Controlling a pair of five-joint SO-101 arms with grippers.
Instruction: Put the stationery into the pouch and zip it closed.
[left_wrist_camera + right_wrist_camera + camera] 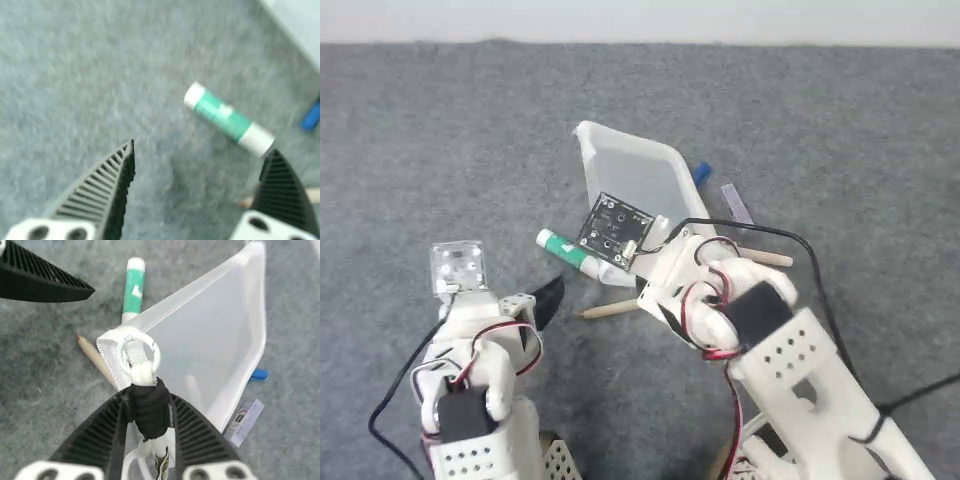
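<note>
Light, rolly-looking glue stick [227, 120] wants a mid-barrel pinch; left gripper [202, 148] gapes beside it, right gripper [148, 400] clamps the pouch [215, 340] by its pull cord [147, 412].

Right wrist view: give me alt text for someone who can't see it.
The right claw grips the zip pull of a translucent pouch. A green glue stick and a pencil lie on the grey carpet next to it.

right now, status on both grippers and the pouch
Left gripper open near glue stick. Right gripper shut on zip pull of pouch. Pencil lies beside pouch.
</note>
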